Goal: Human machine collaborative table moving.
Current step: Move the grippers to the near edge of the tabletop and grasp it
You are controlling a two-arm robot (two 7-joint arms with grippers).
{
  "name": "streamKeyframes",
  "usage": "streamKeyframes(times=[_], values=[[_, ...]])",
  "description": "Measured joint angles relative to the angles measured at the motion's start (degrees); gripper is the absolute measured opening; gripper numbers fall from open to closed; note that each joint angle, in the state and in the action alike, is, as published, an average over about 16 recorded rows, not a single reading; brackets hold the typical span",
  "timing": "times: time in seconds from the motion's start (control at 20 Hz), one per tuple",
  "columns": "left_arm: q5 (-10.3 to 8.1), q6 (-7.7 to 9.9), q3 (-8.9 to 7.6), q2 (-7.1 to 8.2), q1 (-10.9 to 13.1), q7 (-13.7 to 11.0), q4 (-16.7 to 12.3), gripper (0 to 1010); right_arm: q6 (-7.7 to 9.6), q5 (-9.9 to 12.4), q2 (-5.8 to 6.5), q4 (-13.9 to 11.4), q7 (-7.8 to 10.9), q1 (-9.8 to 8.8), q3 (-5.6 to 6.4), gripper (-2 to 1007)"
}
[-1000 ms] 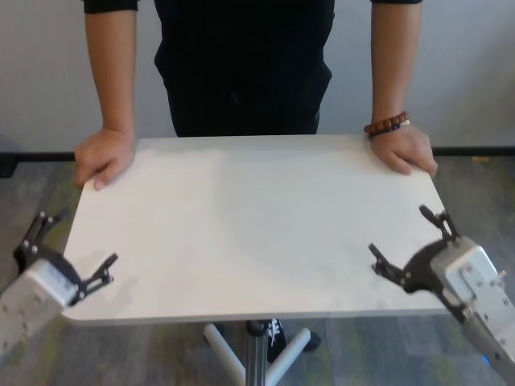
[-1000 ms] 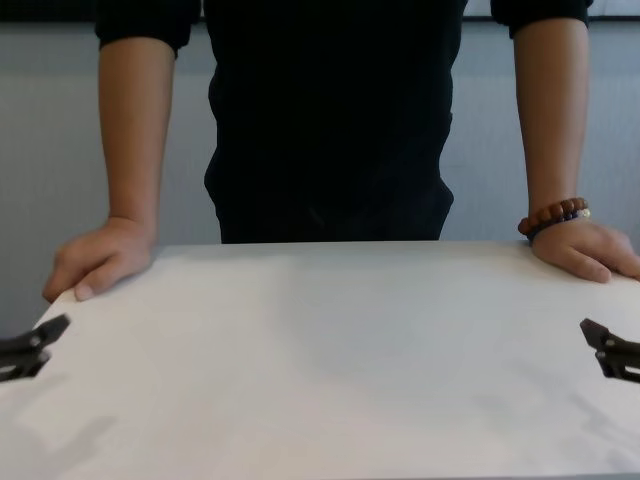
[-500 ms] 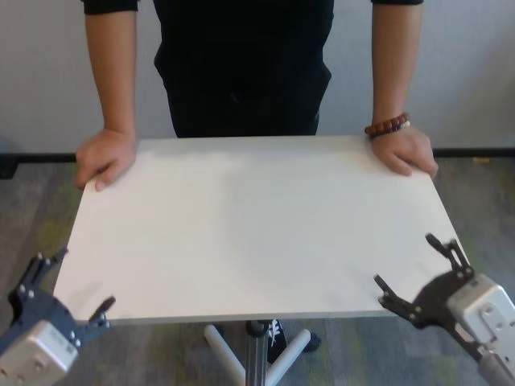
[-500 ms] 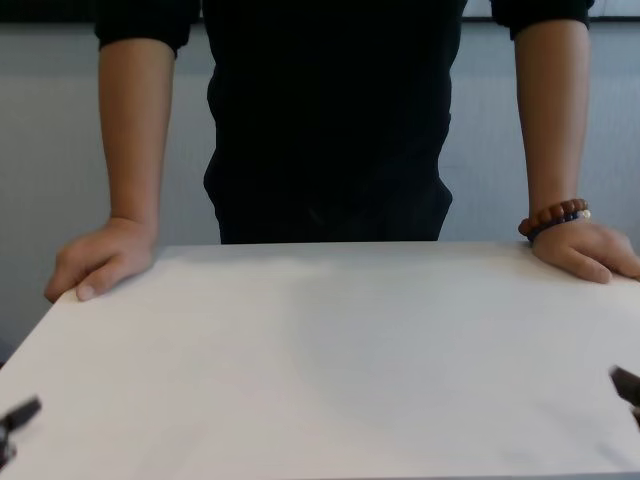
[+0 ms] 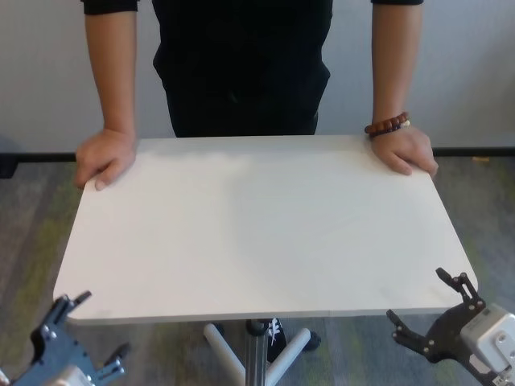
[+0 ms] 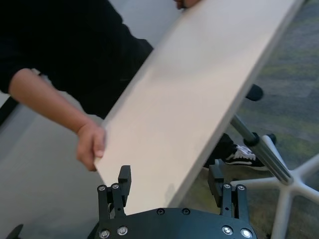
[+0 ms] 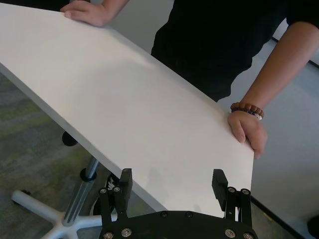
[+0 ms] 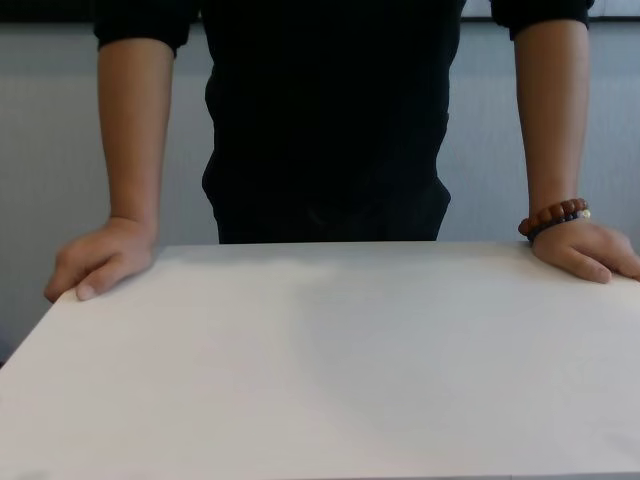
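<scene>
The white table (image 5: pixel 257 225) stands in front of me, its top bare. The human (image 5: pixel 241 64) in a black top stands at its far side, one hand (image 5: pixel 103 157) on each far corner, a brown bracelet (image 5: pixel 388 125) on the wrist at the right. My left gripper (image 5: pixel 103 322) is open just off the near left corner, touching nothing. My right gripper (image 5: pixel 416 295) is open at the near right corner, also empty. In the left wrist view the left gripper (image 6: pixel 170 177) faces the table (image 6: pixel 199 84) edge; in the right wrist view the right gripper (image 7: pixel 171 178) faces the table (image 7: pixel 124 99) corner. Neither gripper shows in the chest view.
Under the table a metal post (image 5: pixel 256 354) runs down to a white star base (image 7: pixel 55 219), with a black shoe (image 5: pixel 278 331) beside it. Grey-green carpet (image 5: pixel 32 233) lies all round. A pale wall (image 5: pixel 48 72) stands behind the human.
Both grippers have drawn back toward me from over the table's near corners to just off its near edge, and have left the chest view. Table and hands have stayed put.
</scene>
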Motion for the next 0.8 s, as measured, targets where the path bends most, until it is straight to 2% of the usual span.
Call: streamKeyframes(times=[0.3, 0.55, 0.8], values=[[4.98, 1.64, 2.48, -0.85, -1.06, -1.65, 1.11, 1000, 1.25, -0.25, -0.25, 0.69, 2.31, 0.04, -0.51, 1005], [10.50, 3.32, 4.81, -2.24, -2.74, -2.34, 2.41, 1000, 2.54, -1.25, -0.87, 1.62, 3.78, 0.77, -1.18, 1005], [16.72, 5.24, 7.23, -4.47, -4.95, -2.47, 4.20, 1000, 4.14, -3.28, -1.45, 2.48, 4.37, 1.46, -1.86, 1005]])
